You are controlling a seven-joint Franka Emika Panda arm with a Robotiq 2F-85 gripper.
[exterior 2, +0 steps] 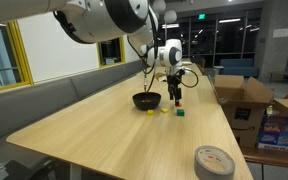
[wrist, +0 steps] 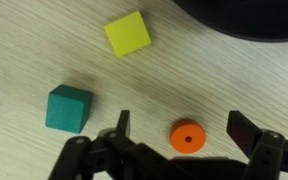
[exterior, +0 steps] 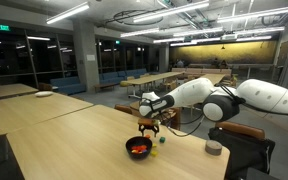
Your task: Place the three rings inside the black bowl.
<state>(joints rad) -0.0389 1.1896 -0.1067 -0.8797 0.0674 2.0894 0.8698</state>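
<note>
An orange ring (wrist: 187,137) with a small centre hole lies flat on the wooden table (wrist: 44,40). My gripper (wrist: 180,125) is open just above the ring, one finger on each side, not touching it. The black bowl (wrist: 249,18) shows as a dark rim at the wrist view's top right. In both exterior views the gripper (exterior: 152,126) (exterior 2: 174,94) hangs low beside the bowl (exterior: 137,148) (exterior 2: 146,100), and something red-orange sits inside it. A yellow cube (wrist: 128,33) and a teal cube (wrist: 69,108) lie nearby; neither has a hole.
A short grey roll (exterior 2: 214,160) (exterior: 214,147) rests near the table's edge. Cardboard boxes (exterior 2: 240,95) stand beside the table. The yellow pieces (exterior 2: 151,111) and the green piece (exterior 2: 181,113) lie beside the bowl.
</note>
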